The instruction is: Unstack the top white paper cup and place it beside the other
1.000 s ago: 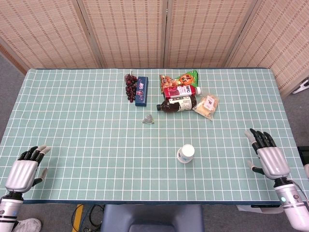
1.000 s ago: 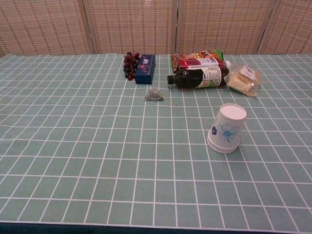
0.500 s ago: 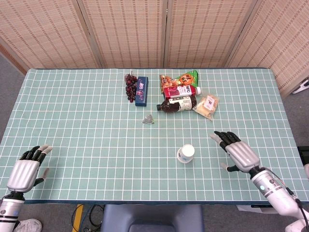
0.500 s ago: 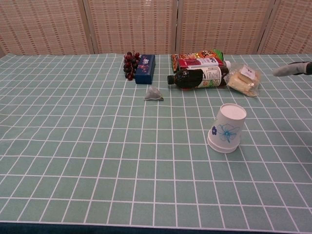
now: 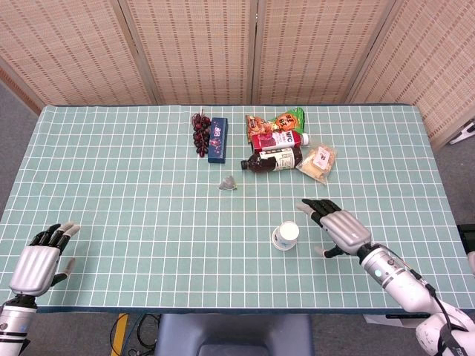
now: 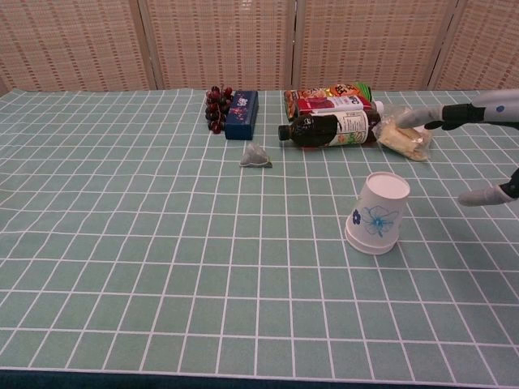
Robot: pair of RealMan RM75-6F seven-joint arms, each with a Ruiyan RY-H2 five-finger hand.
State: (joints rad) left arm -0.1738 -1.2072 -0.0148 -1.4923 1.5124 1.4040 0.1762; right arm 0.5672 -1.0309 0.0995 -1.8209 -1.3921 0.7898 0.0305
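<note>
Hovering spread right robot hand (image 5: 338, 226) near stacked cups (image 5: 285, 236), idle empty left robot hand (image 5: 37, 263) only overhead

Head view: high, steep downward, whole table (image 5: 111, 185). Chest view: low, closer.

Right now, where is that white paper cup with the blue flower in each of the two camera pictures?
Head view: the cup stack stands upside down, low and right of centre, just left of the right hand.
Chest view: the same stack stands right of centre, tilted, blue flower facing the camera.
Shared landmark: the dark bottle lying on its side behind it.
</note>
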